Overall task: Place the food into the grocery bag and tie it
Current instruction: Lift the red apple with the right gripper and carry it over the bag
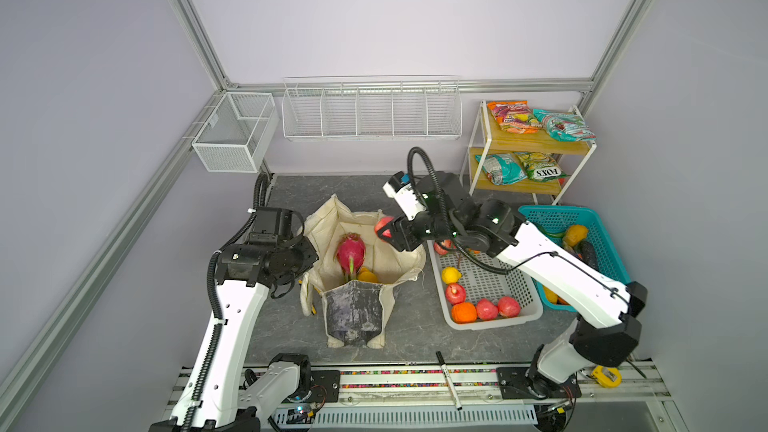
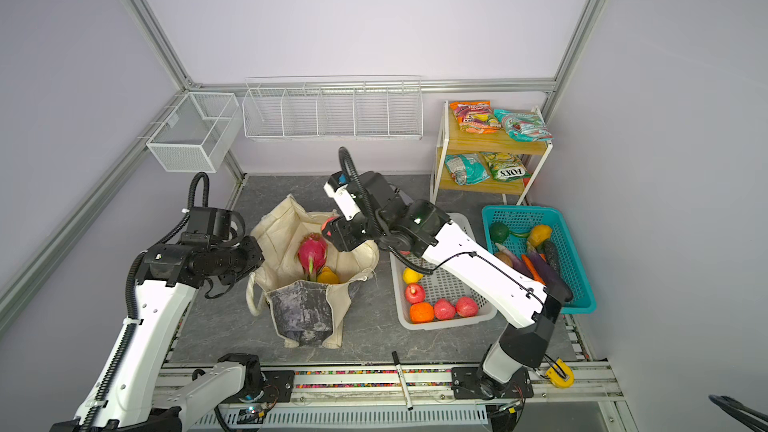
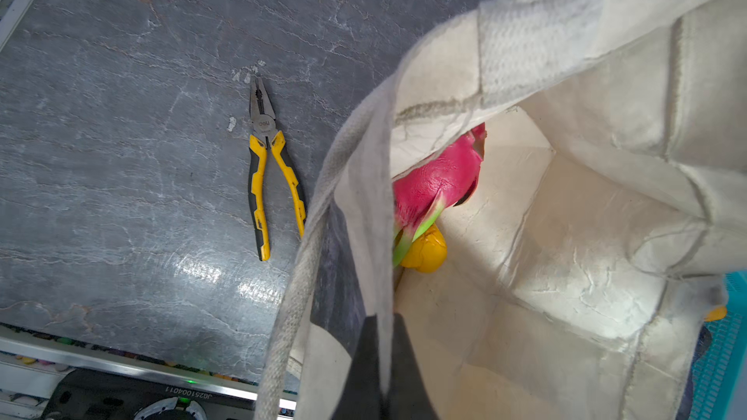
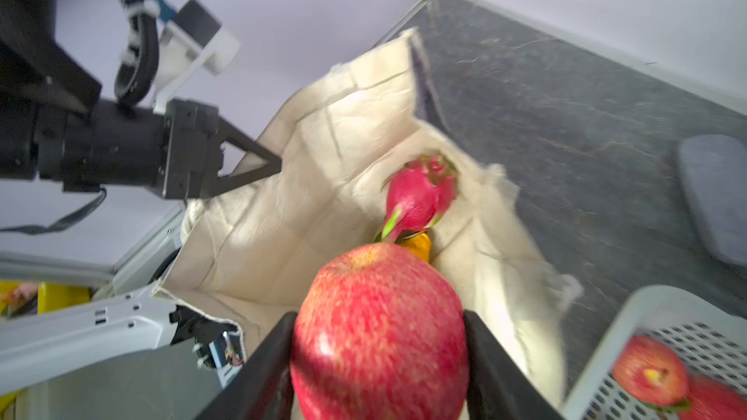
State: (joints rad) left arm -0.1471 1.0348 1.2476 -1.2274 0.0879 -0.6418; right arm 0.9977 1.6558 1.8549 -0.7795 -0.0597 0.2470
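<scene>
Your left gripper (image 4: 277, 165) pinched shut on the bag (image 1: 328, 222) rim, your right gripper (image 1: 388, 234) jaws spread around an apple (image 4: 380, 329), gripping it over the bag's edge, dragon fruit (image 1: 351, 253) inside, bag open mid-table (image 1: 415, 338)

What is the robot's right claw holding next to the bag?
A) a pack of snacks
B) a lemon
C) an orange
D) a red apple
D: the right gripper clamps a red apple between its black jaws, at the rim of the open grocery bag.
</scene>
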